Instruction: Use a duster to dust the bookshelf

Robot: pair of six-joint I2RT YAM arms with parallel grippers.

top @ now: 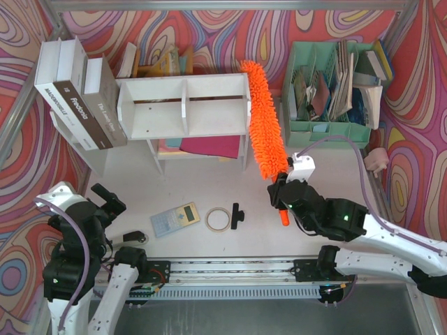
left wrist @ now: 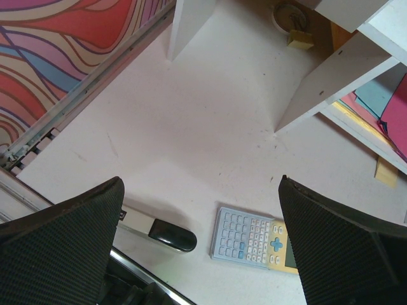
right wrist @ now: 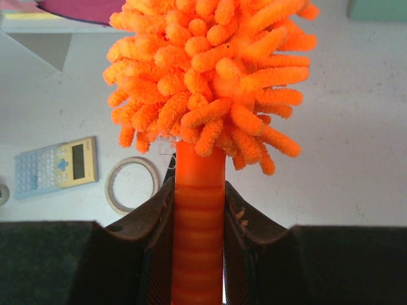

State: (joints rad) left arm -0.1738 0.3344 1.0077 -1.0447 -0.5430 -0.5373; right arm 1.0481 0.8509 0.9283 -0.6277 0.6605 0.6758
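Observation:
The white bookshelf (top: 183,105) stands at the back centre, with a divider between its two compartments. My right gripper (top: 282,190) is shut on the orange handle of the duster (top: 265,122). The fluffy orange head runs up along the shelf's right end, its tip by the top right corner. In the right wrist view the ribbed handle (right wrist: 198,235) sits clamped between both fingers, the fluffy head (right wrist: 210,76) above. My left gripper (top: 106,202) is open and empty at the near left, above the table; its wrist view shows both fingers (left wrist: 63,241) wide apart and a shelf leg (left wrist: 331,82).
Big white and brown books (top: 77,94) lean left of the shelf. A mint-green organizer (top: 332,84) stands at the back right. A calculator (top: 174,219), a tape ring (top: 218,219), a black clip (top: 237,215) and a small black-tipped object (top: 134,238) lie on the near table.

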